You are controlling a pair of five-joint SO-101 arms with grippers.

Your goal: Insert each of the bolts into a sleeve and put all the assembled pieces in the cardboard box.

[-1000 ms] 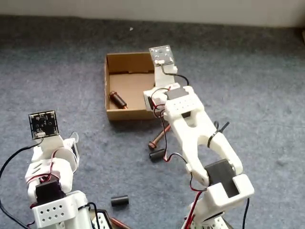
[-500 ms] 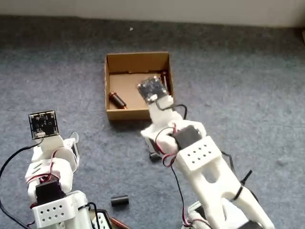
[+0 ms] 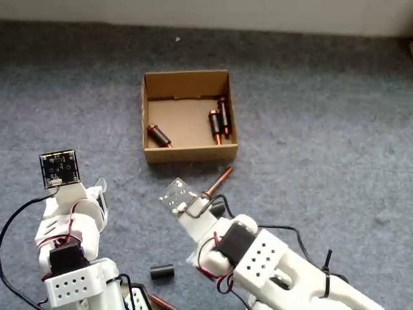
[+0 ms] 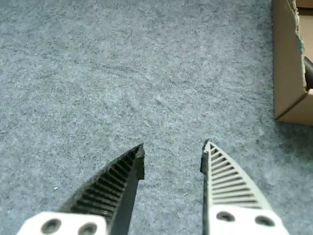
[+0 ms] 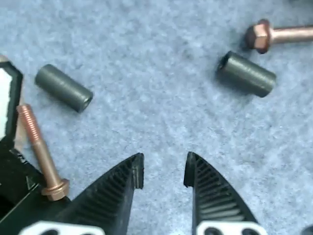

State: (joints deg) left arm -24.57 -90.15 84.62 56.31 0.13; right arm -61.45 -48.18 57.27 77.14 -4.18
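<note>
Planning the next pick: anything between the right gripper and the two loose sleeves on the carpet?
Nothing visible does. The right gripper hangs open over bare carpet. The first sleeve lies beside the first bolt, the second sleeve near the second bolt; only carpet lies between the gripper and either sleeve.

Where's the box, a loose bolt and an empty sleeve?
box (image 3: 187,155): high view, front wall.
bolt (image 3: 219,180): high view, middle of shank.
sleeve (image 3: 162,272): high view, its side.

The left arm (image 3: 72,284) and right arm (image 3: 261,258) were white plastic, with black motors (image 3: 64,258), red and black cables (image 3: 18,209) and ridged fingers (image 4: 115,186).
</note>
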